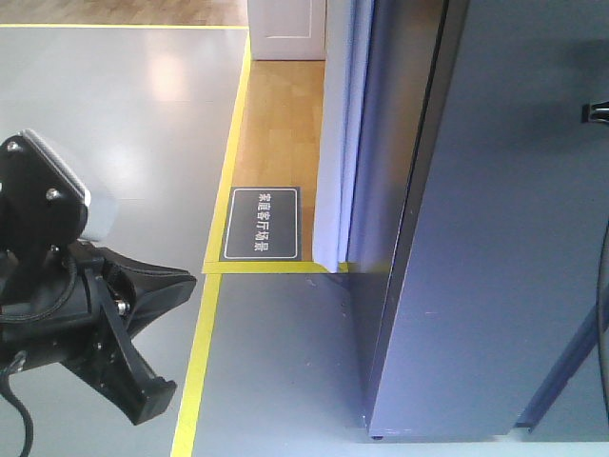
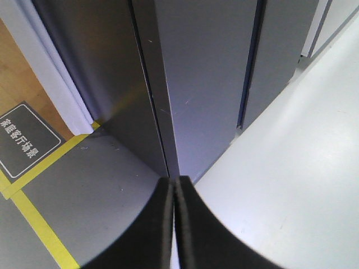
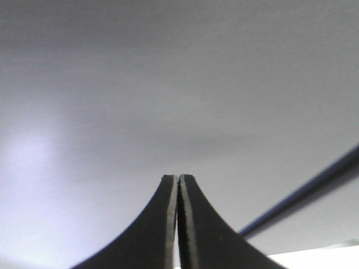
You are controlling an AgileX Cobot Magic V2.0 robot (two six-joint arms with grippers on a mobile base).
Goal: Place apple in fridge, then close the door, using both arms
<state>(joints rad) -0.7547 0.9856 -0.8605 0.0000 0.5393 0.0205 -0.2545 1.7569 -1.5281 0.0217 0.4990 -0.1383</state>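
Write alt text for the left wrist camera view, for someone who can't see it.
The left gripper, fingers pressed together and empty, points at the closed dark grey fridge, close to the vertical seam down its front. A white surface spreads to the right; at left, yellow floor tape borders a dark sign with white characters beside wooden flooring.
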